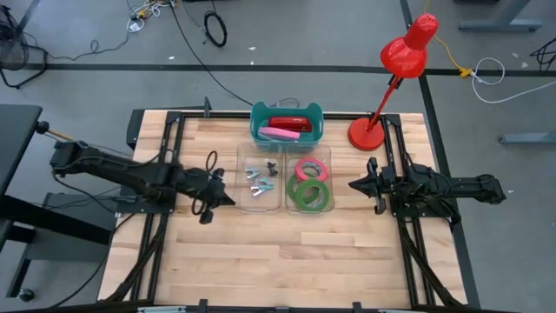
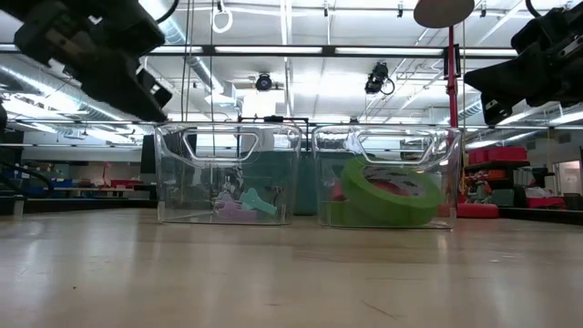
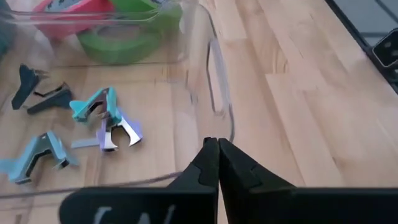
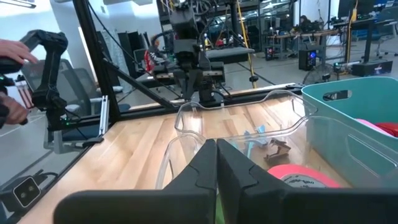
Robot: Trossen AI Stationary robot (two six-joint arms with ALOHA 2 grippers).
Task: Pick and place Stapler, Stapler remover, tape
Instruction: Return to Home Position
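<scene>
The sorting seems finished: the glossy ring-shaped tape [image 1: 310, 187] lies in the right clear bin [image 1: 332, 178], the small clawed stapler removers [image 1: 261, 176] in the left clear bin [image 1: 239, 178], the staplers [image 1: 285, 129] in the teal bin [image 1: 254, 122]. The left gripper [image 3: 214, 144] and the right gripper [image 4: 216, 144], fingers pressed together and empty, probably only need to park at home

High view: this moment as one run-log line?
left clear bin: staple removers; right clear bin: tape; teal bin: staplers; left pincer: shut, left of bins; right pincer: shut, right of bins
</scene>
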